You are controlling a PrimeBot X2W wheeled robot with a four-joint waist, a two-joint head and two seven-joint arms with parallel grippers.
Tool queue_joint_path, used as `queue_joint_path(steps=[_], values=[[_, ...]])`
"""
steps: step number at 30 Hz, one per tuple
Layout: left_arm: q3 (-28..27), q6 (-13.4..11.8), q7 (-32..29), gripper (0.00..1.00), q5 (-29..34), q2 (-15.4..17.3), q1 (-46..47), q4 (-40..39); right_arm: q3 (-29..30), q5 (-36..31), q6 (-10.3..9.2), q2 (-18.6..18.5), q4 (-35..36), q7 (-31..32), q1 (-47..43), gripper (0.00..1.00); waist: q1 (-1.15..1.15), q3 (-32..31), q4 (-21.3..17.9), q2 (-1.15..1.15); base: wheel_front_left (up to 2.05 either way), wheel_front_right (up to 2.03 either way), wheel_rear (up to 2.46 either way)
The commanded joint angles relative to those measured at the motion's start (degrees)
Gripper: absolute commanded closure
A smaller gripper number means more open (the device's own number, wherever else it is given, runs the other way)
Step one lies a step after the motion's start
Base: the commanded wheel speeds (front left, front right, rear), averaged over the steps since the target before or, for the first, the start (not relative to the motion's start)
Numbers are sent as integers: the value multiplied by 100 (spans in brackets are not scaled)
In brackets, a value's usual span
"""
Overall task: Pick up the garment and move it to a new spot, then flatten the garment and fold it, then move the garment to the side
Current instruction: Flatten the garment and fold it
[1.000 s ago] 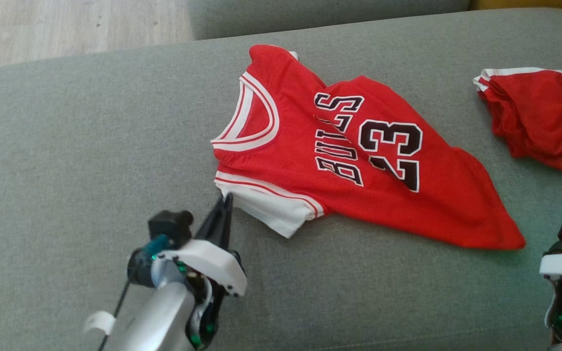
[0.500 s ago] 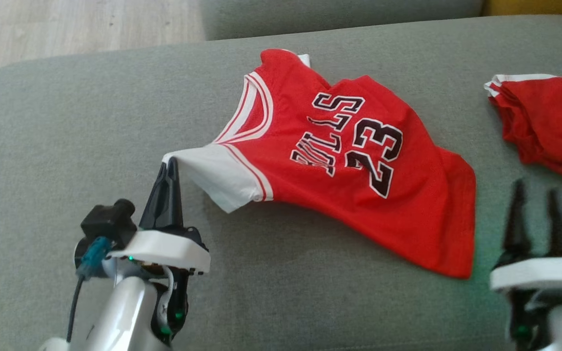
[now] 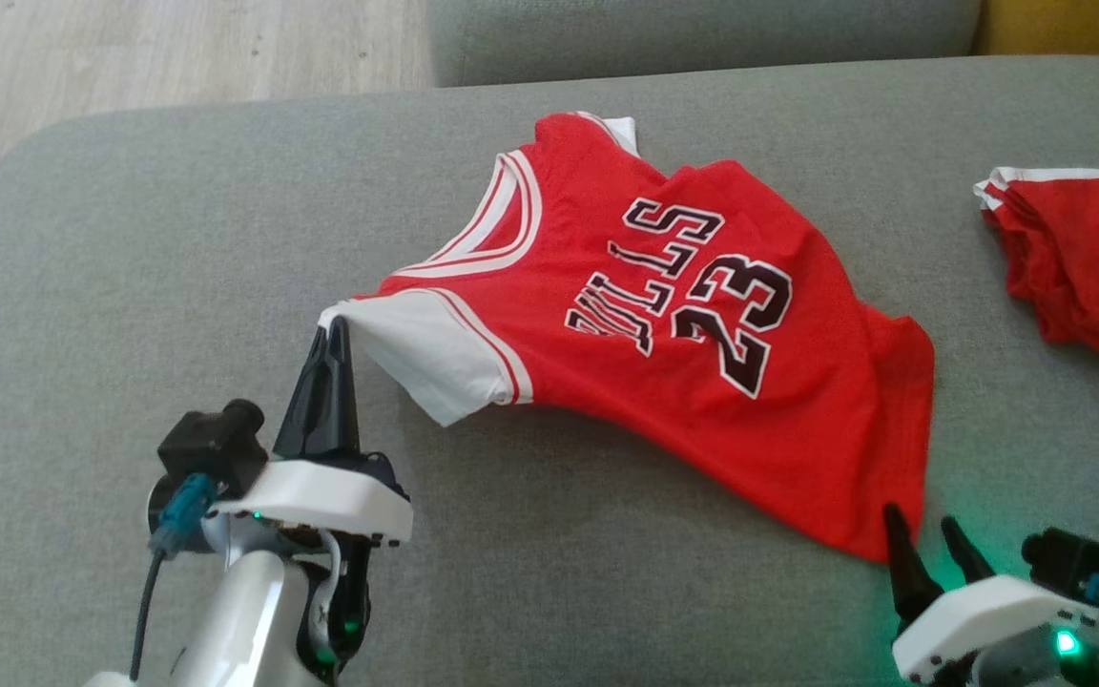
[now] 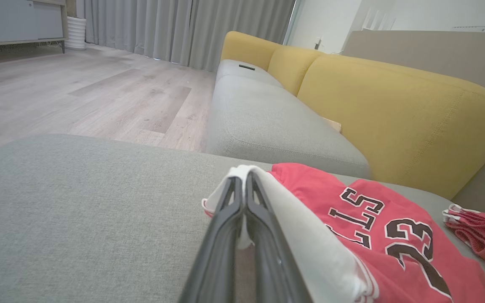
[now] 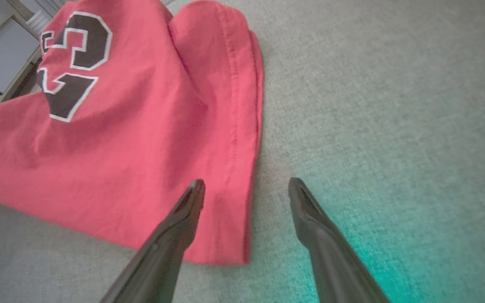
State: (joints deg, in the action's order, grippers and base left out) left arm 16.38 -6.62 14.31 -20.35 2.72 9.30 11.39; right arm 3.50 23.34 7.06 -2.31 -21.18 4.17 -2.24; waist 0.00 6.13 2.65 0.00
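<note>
Pinching the white sleeve (image 3: pixel 425 358) of the red jersey (image 3: pixel 664 324), the left claw (image 3: pixel 332 329) is pressed tight together and holds that corner raised off the grey cushion (image 3: pixel 130 286). At the near right, the right claw (image 3: pixel 917 520) stands spread wide at the hem corner (image 3: pixel 879 544). In the right wrist view one finger (image 5: pixel 187 206) lies over red cloth and the other over bare cushion, gripping nothing.

Between the claws the jersey lies number-up on the middle of the cushion, rumpled near the hem.

The risks, as I judge them: a shallow close could catch a single layer or miss the hem, so the lift would sag and twist. An uneven pull could slip the thin sleeve pinch.

Farther right a second red garment (image 3: pixel 1084 258) lies apart, and dragging the jersey that way could snag it. Beyond is wooden floor (image 3: pixel 130 48).
</note>
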Motion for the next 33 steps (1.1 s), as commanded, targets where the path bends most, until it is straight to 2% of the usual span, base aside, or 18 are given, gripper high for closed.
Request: queue_joint_path(steps=[1, 4, 8, 20, 21, 22, 31, 33], values=[[-167, -34, 68, 100, -26, 17, 121, -229, -96, 16, 43, -57, 111, 41, -5, 0, 0, -16, 12, 0, 0, 0, 0], [-158, -71, 68, 100, -35, 17, 107, -287, -51, 37, 43, -57, -46, 192, -8, 0, 0, -34, 43, 0, 0, 0, 0], [-138, -86, 69, 100, -40, 17, 90, -311, -267, 99, 43, -57, -119, 407, -7, 0, 0, -41, 73, 0, 0, 0, 0], [-84, -90, 69, 100, -78, 16, 105, -275, -668, 275, 43, -56, 34, 904, -73, 0, 0, -40, 124, 0, 0, 0, 0], [-84, -92, 69, 100, -80, 16, 105, -270, -679, 285, 43, -56, 50, 933, -80, 41, 0, -42, 126, 0, 0, 0, 0], [-84, -93, 69, 100, -81, 16, 105, -265, -700, 302, 43, -56, 69, 962, -82, 100, 0, -43, 128, 0, 0, 0, 0], [-167, -43, 69, 100, -109, 16, 147, -208, -838, 485, 43, -56, 670, 744, 132, 100, 0, -97, 107, 0, 0, 0, 0], [-230, 34, 69, 100, -159, 16, 198, -218, -827, 438, 43, -56, 948, 669, 291, 100, 0, -139, 85, 0, 0, 0, 0]])
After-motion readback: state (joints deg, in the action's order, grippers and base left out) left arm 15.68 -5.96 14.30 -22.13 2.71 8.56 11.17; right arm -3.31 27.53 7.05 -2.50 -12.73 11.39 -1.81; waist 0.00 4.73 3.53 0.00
